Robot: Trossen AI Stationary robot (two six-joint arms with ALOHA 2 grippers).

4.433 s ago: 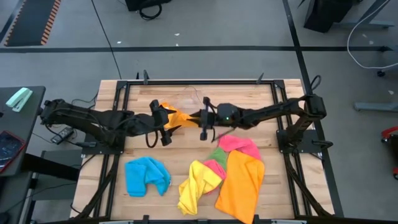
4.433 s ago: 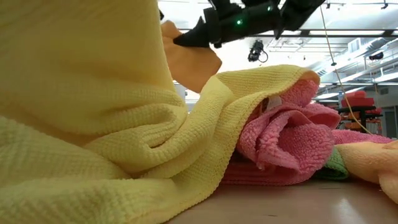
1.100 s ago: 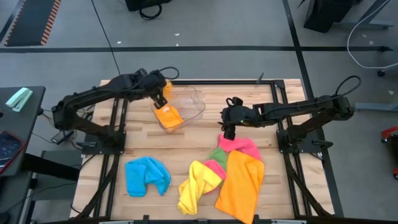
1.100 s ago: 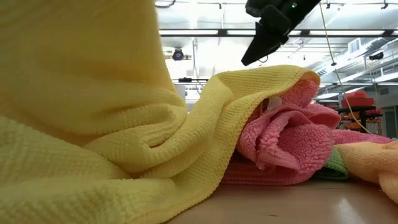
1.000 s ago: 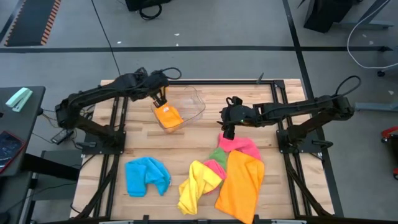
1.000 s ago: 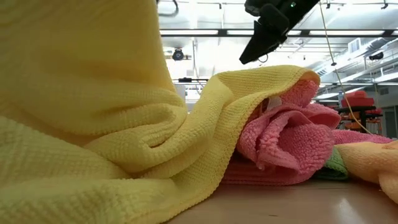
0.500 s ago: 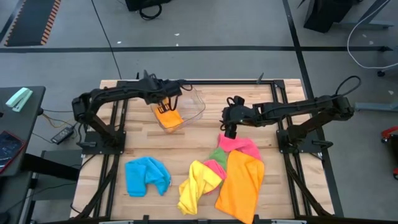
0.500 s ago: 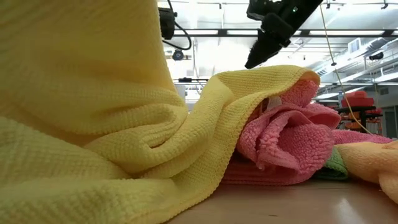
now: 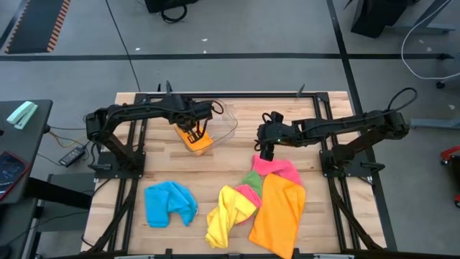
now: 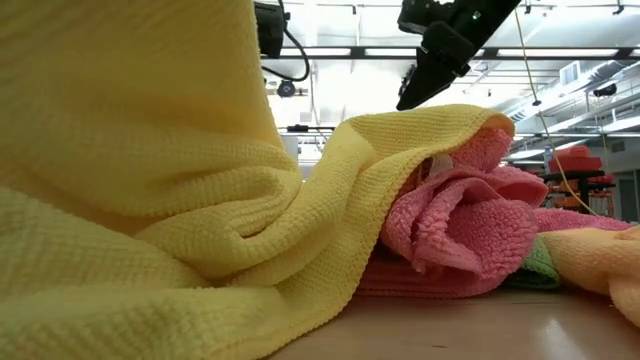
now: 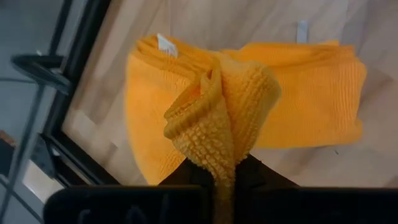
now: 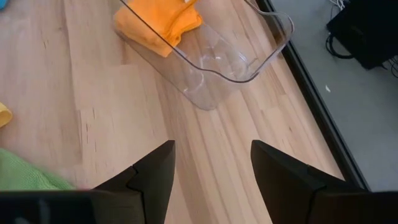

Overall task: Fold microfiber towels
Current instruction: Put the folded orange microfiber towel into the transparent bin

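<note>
Folded orange towel (image 9: 195, 139): lay in clear tub (image 9: 224, 124), table's 11 o'clock.
Left gripper (image 9: 192, 131): pinched that towel's raised fold.
Right gripper (image 12: 210, 163): fingers spread, empty, above pink towel (image 9: 277, 168).

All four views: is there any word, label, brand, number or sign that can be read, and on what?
None can be read.
Orange towel: a small white tag at its edge, too small to read.
Tub, table, other towels: no text visible.
</note>
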